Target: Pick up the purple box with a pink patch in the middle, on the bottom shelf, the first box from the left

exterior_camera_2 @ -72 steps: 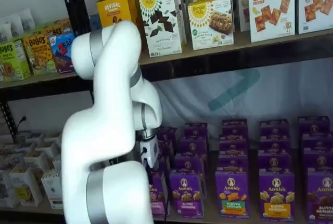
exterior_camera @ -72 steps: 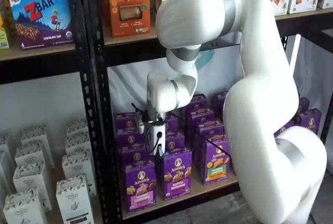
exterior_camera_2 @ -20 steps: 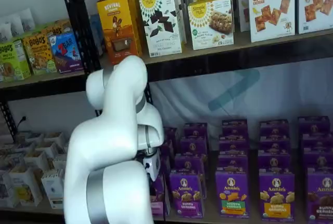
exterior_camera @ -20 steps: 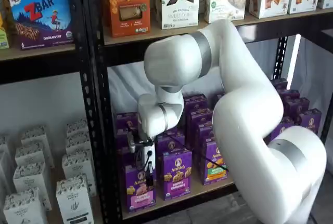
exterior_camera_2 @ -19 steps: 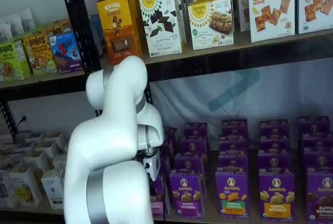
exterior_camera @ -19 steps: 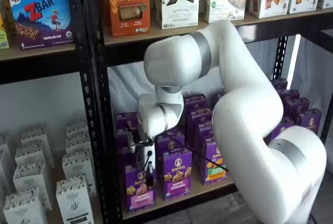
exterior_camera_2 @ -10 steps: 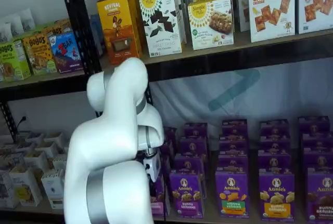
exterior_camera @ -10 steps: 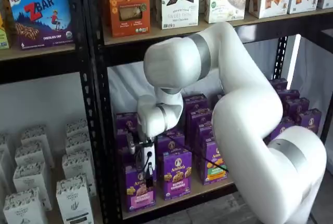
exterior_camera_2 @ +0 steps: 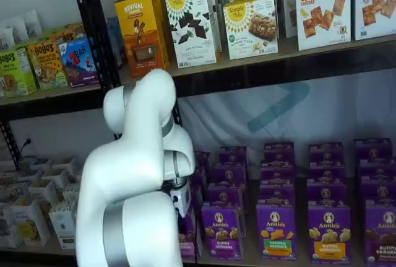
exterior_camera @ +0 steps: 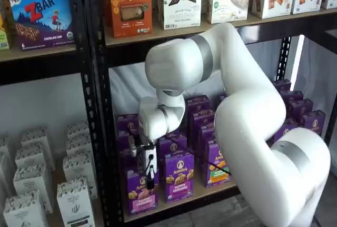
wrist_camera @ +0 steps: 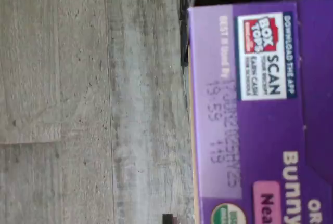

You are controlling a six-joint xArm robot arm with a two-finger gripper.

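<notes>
Arm: the white arm (exterior_camera: 231, 100) stands between camera and shelves in both shelf views, wrist bent down toward the front row of the bottom shelf.
Tool: the tool (exterior_camera: 149, 180) reaches below the top edge of the target box in a shelf view; its white body and dark fingers show side-on, so I cannot tell whether they are parted, closed or already on the carton.
Box: the box (exterior_camera: 141, 193), purple with a pink patch in its middle, stands upright at the front of the bottom shelf, just beside a neighbour box (exterior_camera: 179, 181) of the same make.
Wrist view: the box top (wrist_camera: 260, 115) fills one side, with a Box Tops label and a printed date; the grey floor (wrist_camera: 88, 99) fills the other.
Handling: likely a light, thin cardboard carton, stiff along its edges but easy to dent on the broad faces; the glossy print may be a little slippery.
Hold: best taken near the top, fingers across the narrow depth, front and back faces pinched, with modest force.
Risk: a crooked pull could drag the neighbour box or tip the carton forward off the shelf edge.
Behind: more purple boxes (exterior_camera_2: 278, 174) in rows further back; cracker boxes (exterior_camera_2: 322, 7) on the shelf above.
</notes>
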